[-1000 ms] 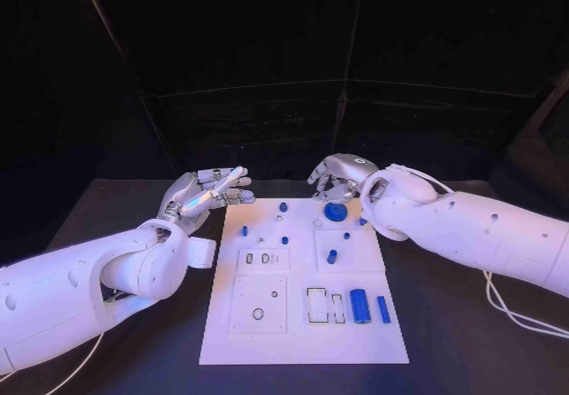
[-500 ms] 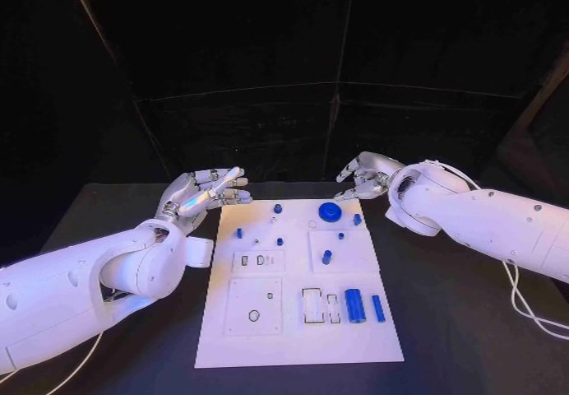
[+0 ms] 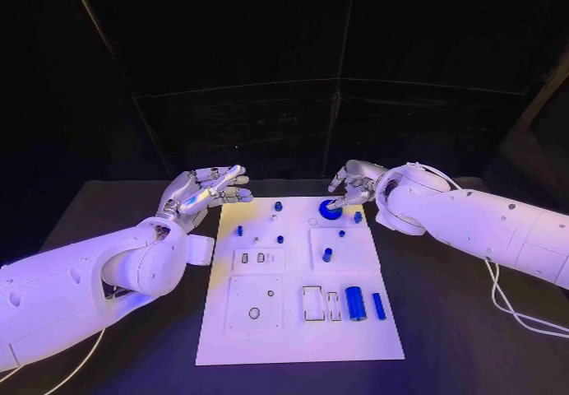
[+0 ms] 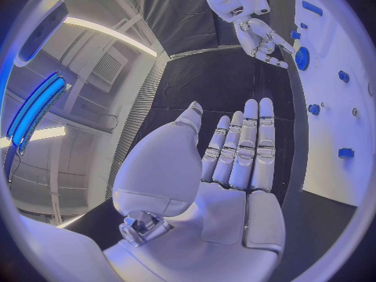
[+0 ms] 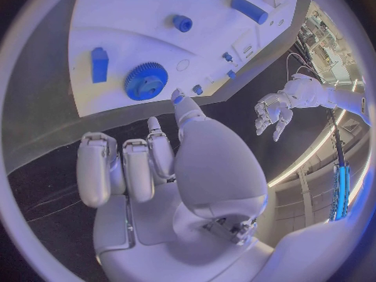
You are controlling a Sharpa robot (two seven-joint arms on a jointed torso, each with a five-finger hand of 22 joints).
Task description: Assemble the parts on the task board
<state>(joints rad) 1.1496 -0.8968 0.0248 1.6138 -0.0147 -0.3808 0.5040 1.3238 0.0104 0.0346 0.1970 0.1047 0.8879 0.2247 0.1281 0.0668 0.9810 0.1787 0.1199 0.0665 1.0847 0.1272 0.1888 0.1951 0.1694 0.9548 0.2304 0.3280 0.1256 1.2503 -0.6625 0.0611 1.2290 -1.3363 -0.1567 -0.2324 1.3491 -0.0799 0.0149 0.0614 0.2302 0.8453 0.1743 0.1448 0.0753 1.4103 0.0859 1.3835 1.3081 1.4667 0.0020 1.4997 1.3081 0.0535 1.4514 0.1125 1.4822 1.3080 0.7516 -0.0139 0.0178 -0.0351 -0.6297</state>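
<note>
Assembly incomplete: blue gear (image 3: 330, 211) seated at task board (image 3: 297, 346) far end, blue cylinder (image 3: 356, 303) lying loose near the front. Right hand (image 3: 353, 184) beside the gear, fingers curled, empty; left hand (image 3: 211, 191) spread, empty.

The head camera looks steeply down on the task board (image 3: 303, 346), while both wrist cameras, behind their hands, share its far end.

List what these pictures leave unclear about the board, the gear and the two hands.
- Head view: whether the right hand touches the blue gear; its fingers overlap the gear's edge.
- Right wrist view: the thumb hides the task board edge nearest it.
- Left wrist view: the circle's rim cuts off most of the board beyond the left hand.
- Head view: small pegs' seating, too small.
</note>
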